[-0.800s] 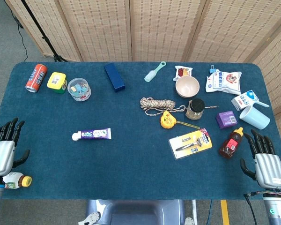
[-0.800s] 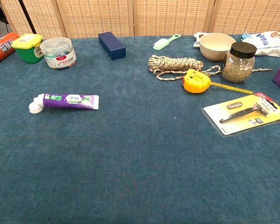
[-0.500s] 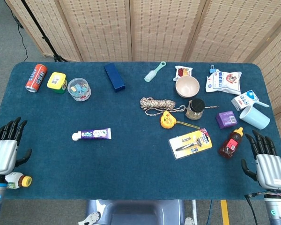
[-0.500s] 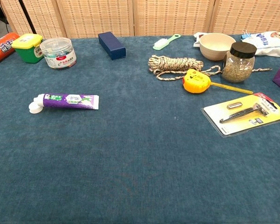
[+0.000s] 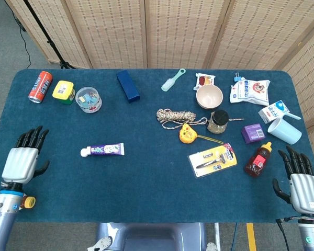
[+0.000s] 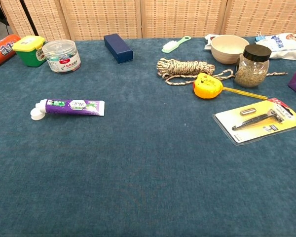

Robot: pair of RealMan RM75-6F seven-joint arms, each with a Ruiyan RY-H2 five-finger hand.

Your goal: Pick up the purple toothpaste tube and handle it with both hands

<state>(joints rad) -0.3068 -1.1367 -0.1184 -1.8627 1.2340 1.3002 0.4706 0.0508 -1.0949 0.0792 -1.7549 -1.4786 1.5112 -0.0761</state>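
The purple toothpaste tube (image 5: 103, 150) lies flat on the blue counter (image 5: 146, 178), off to the right of the left hand (image 5: 22, 162), not yet touched. Both the left hand and the right hand (image 5: 303, 184) hold nothing, fingers spread. The reach looks only begun; next the left hand should go over and close its fingers around the tube.

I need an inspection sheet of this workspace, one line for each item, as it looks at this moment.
Surface: blue cloth table.
Job's things: purple toothpaste tube lying flat, white cap to the left, untouched.
Clutter: soda can, navy box, rope coil, yellow tape measure, packaged razor, sauce bottle, among others.
Hands: left hand and right hand open, holding nothing.
Cables: black cable on the floor, far left.
Surroundings: woven folding screens.
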